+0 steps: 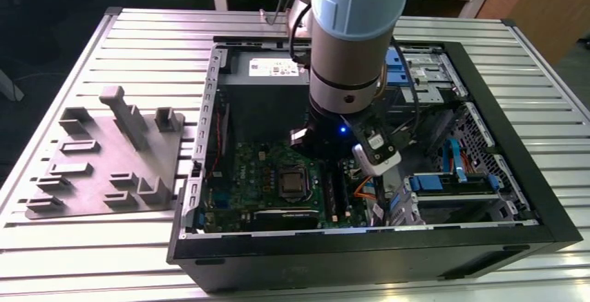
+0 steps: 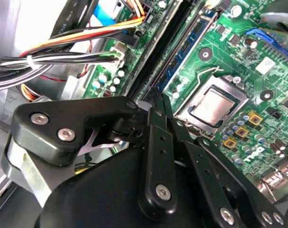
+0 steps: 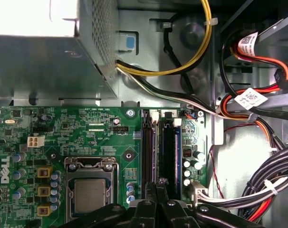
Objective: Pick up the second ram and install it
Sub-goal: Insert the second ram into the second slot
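in both wrist views the gripper [image 3: 159,187] [image 2: 157,102] has its fingers drawn together, tips down on the near end of the slots; whether they nip anything i cannot tell. the ram [image 3: 175,152] [image 2: 194,40] seems to stand edge-up in the slot by the motherboard's cable-side edge. light, stiff, fragile: best held by its long edges, not the chips. beyond lie the cables [image 3: 239,107] and the case [image 1: 369,247]

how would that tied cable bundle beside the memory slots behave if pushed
Probably floppy: the cable bundle hangs in loose curves. The white tie suggests it would shift as one bunch. Its end at the white connector would likely stay put.
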